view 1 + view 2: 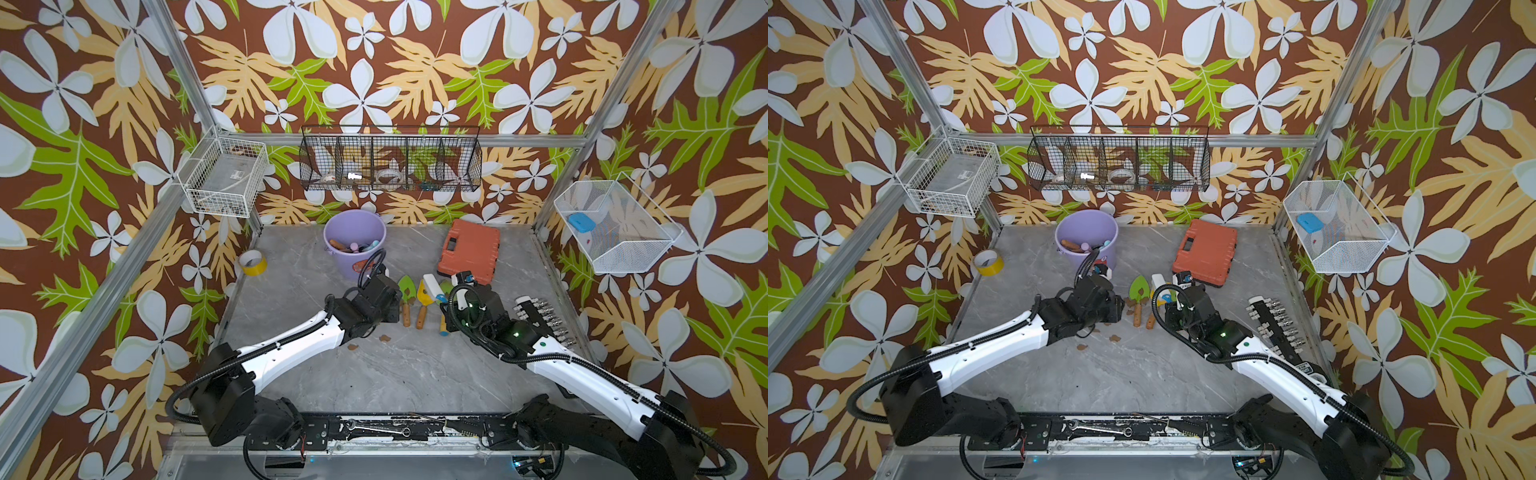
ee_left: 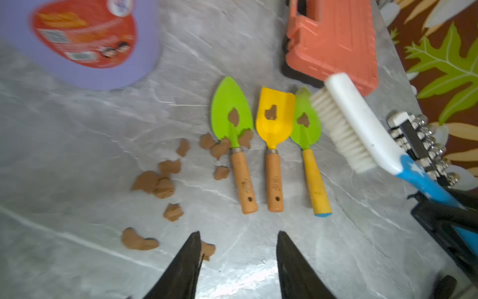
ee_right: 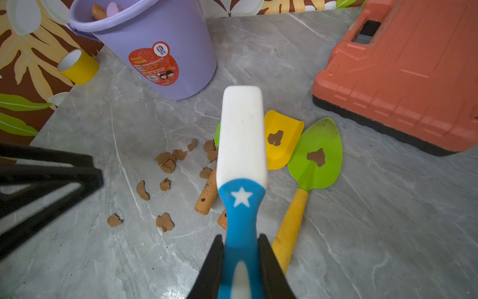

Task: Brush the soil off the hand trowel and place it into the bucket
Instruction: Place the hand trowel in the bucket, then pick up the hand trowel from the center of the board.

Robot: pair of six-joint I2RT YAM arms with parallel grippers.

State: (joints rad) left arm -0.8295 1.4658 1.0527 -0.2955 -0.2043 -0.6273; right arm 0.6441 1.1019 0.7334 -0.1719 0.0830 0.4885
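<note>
Three hand trowels lie side by side: a green one with a wooden handle (image 2: 231,111), a yellow one (image 2: 275,116) and a green one with a yellow handle (image 2: 305,121). Each blade carries a brown clump of soil (image 2: 271,112), and several more clumps (image 2: 152,181) lie on the table to their left. My left gripper (image 2: 239,235) is open and empty, just short of the handle ends. My right gripper (image 3: 241,239) is shut on the blue handle of a white brush (image 3: 241,134), whose head hangs over the blades. The lilac bucket (image 1: 354,232) stands behind, holding several tools.
An orange-red tool case (image 1: 469,251) lies at the back right, close to the trowel tips. A yellow tape roll (image 1: 252,262) sits by the left wall. A rail of sockets (image 1: 540,316) lies along the right edge. Wire baskets hang on the walls.
</note>
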